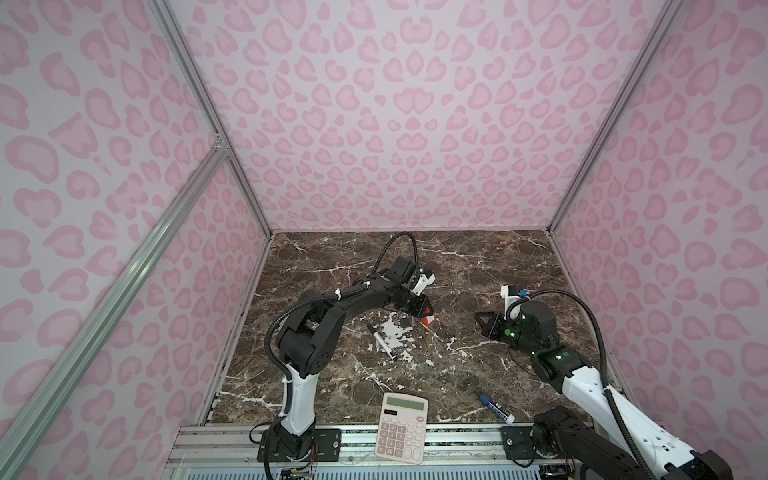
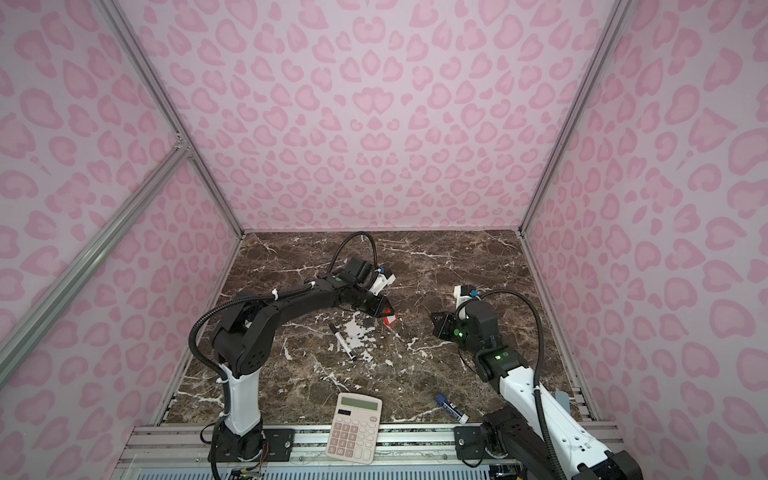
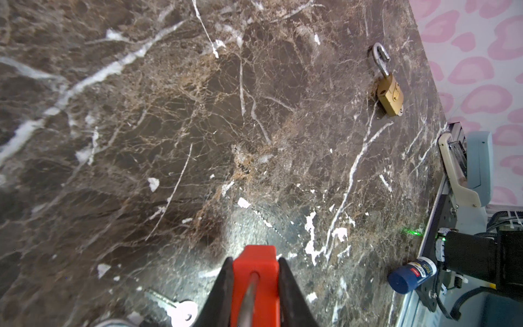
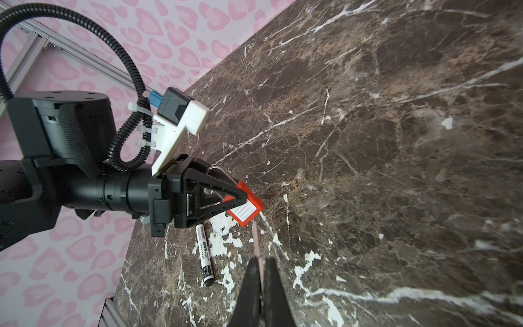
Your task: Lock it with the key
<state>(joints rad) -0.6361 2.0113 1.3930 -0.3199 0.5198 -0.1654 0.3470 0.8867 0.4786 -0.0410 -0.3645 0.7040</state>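
Note:
A red padlock [image 1: 429, 320] with a white label [image 4: 244, 211] is clamped in my left gripper [image 1: 424, 311], low over the middle of the marble table. In the left wrist view the red padlock body [image 3: 254, 271] sits between the left gripper [image 3: 254, 260] fingers, with its steel shackle running back toward the palm. To the right of the padlock, my right gripper [image 1: 478, 317] points at it from a short way off. In the right wrist view the right gripper [image 4: 261, 259] is shut on the key [image 4: 256, 240], whose thin blade sticks out edge-on toward the padlock.
A brass padlock [image 3: 390, 93] with an open shackle lies near the right wall. A loose silver key [image 3: 182, 311] lies under the left gripper. A marker [image 1: 381, 341], a calculator [image 1: 401, 428] and a blue-capped tube [image 1: 496, 408] lie nearer the front edge.

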